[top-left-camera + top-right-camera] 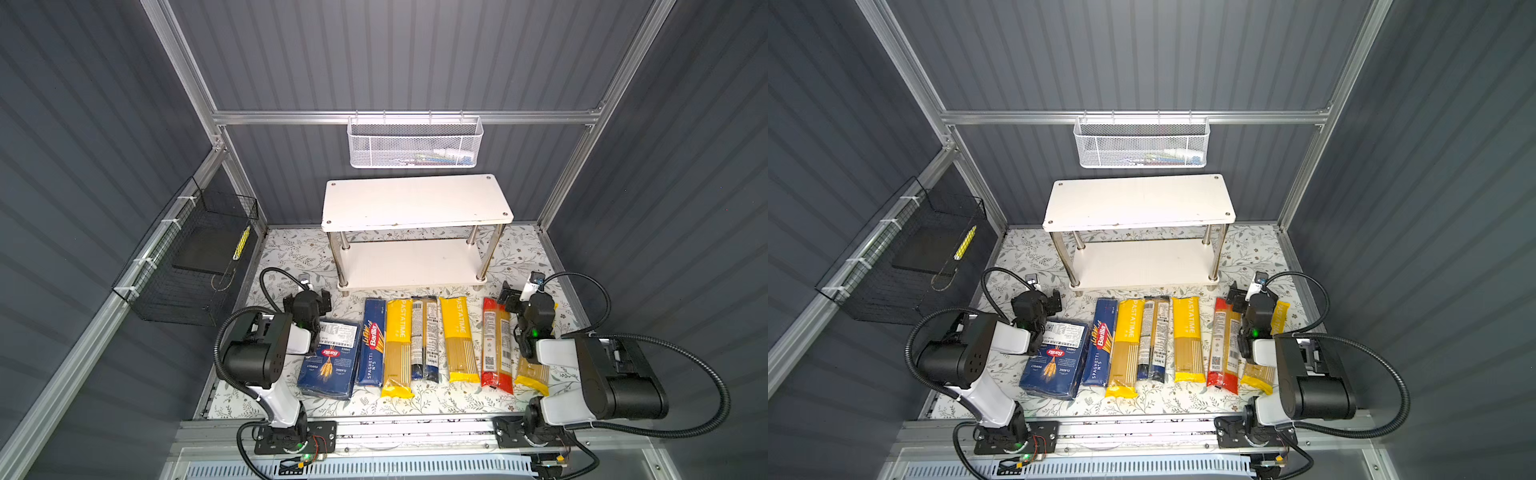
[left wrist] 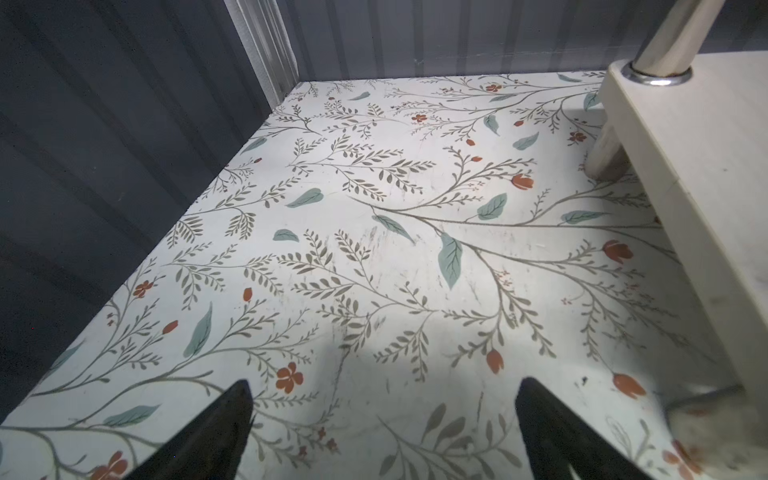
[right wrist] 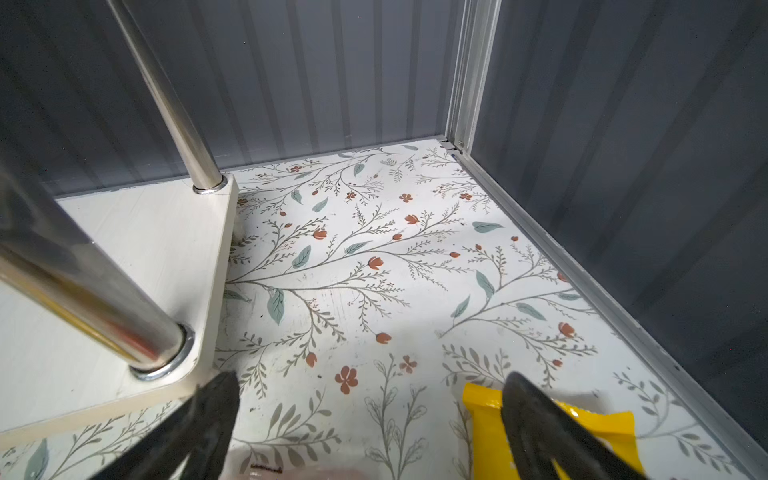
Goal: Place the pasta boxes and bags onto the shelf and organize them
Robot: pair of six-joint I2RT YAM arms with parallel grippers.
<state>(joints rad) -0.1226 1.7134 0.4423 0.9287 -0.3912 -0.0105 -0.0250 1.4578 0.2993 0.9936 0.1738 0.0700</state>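
Pasta lies in a single row across the flowered tabletop (image 1: 282, 249), between the shelf (image 1: 415, 199) and the front edge; every piece is on the tabletop.

Off the left edge, a black wire basket (image 1: 187, 257) hangs on the side wall. Next comes the left gripper (image 1: 323, 300), which hovers near the shelf's front left foot, just beyond the far end of the wide Barilla carton (image 1: 332, 361). From its wrist camera the two dark fingers (image 2: 232, 428) stand wide apart over bare tabletop, with nothing between them.

The wide carton lies flat at the left end of the row. Just beside it is the narrow Spaghetti carton (image 1: 372, 349), followed by a yellow PASTATIME pack (image 1: 398, 353), the navy-ended pack (image 1: 424, 340), a second yellow pack (image 1: 457, 340) and the red-ended pack (image 1: 496, 349). A third yellow pack (image 1: 532, 374) comes last, partly hidden under the right arm. All lie lengthwise, pointing from the front edge toward the shelf.

The right gripper (image 1: 508, 296) hangs above the far ends of those last two packs, near the shelf's front right foot. Its fingers (image 3: 540, 419) are spread wide and grip nothing. One of them crosses the third yellow pack's end in the wrist view, and I cannot tell whether it touches.

The shelf stands against the back edge, with a white mesh basket (image 1: 415, 141) on the rail above it.
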